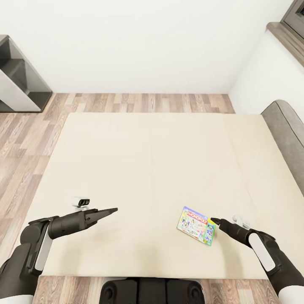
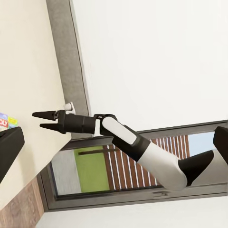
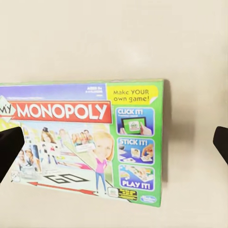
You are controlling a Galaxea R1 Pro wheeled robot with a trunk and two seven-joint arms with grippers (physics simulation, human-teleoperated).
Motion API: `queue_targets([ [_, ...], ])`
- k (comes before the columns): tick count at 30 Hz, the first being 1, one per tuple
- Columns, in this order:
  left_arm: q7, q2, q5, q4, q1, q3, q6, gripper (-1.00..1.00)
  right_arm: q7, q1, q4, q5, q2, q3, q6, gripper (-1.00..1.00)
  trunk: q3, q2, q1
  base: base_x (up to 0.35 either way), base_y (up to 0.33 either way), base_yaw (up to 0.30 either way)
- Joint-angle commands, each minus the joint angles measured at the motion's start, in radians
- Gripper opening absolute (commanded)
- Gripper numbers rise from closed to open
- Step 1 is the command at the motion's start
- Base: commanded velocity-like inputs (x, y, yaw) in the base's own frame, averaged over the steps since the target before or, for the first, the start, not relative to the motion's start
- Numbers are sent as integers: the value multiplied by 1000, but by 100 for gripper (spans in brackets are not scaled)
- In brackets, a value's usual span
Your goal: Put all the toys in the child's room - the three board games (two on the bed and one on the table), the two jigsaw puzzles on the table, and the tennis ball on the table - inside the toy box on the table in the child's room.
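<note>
Bed [image 1: 147, 169] lies ahead in the head view, beige mattress, grey headboard at the right edge. One board game, the Monopoly box [image 1: 196, 219], lies flat on the mattress near the front edge, toward the robot's right. No second game can be seen on the mattress from here.

Right gripper [image 1: 215, 221] points at the box, its tip just beside the green end and low over the mattress. In the right wrist view the box [image 3: 90, 142] lies between the two dark fingertips [image 3: 9, 149], which stand wide apart at the far sides of the picture. In the left wrist view the same gripper [image 2: 43, 120] shows a plain gap between its fingers. So: open, nothing held. Contact with the box: cannot tell, probably none.

Left gripper [image 1: 110, 210] hangs out over the mattress, well apart from the box. Fingers look drawn to a point in the head view; whether fully closed cannot be told. It carries nothing visible.

Step in hand, by my reading: the approach for picking the Monopoly game off the bed. Toy box and table are not before the camera.

Next move calls for the right fingers to straddle an edge of the thin box. It lies flat on a soft surface, so a tip likely must get under one edge, or the box be slid to the mattress edge first. Then close, lift, carry to the table.
</note>
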Motion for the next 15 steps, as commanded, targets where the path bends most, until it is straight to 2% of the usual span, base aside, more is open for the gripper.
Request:
queue_targets([
  [1,-4,0,0,0,0,0,11,100,4,0,-1,1,0,-2,6,100,-2,-2,1,0,0,0],
  [15,-4,1,0,0,0,0,11,100,4,0,-3,0,2,1,3,100,-3,-2,1,0,0,0],
])
